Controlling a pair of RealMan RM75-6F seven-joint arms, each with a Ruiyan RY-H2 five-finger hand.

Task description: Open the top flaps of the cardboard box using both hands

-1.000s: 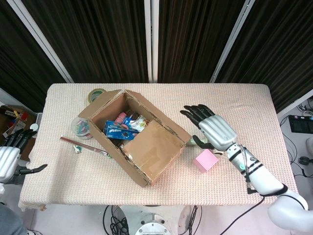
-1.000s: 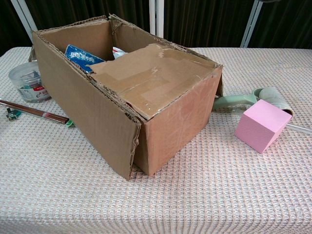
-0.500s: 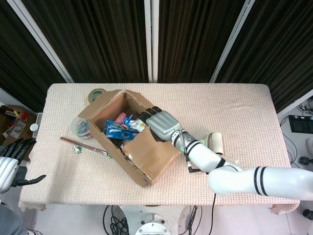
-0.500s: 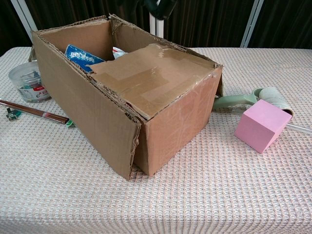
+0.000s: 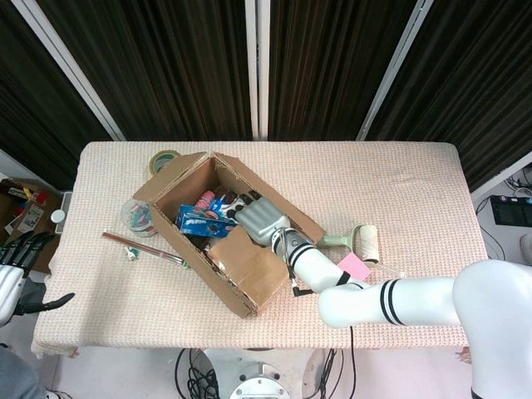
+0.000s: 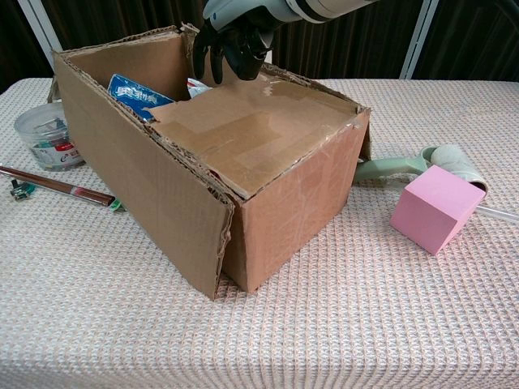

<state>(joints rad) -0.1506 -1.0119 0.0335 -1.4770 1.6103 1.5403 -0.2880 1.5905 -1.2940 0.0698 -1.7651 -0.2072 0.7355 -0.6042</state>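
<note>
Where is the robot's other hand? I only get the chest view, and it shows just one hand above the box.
Observer: The head view shows the left hand off the left edge of the table, well apart from the cardboard box.
Visitor: Is it holding anything?
Observer: No, its fingers are apart and nothing is in them.
Visitor: Is anything hidden behind the box?
Observer: Yes, a roll of tape lies on the table at the box's far corner.
</note>
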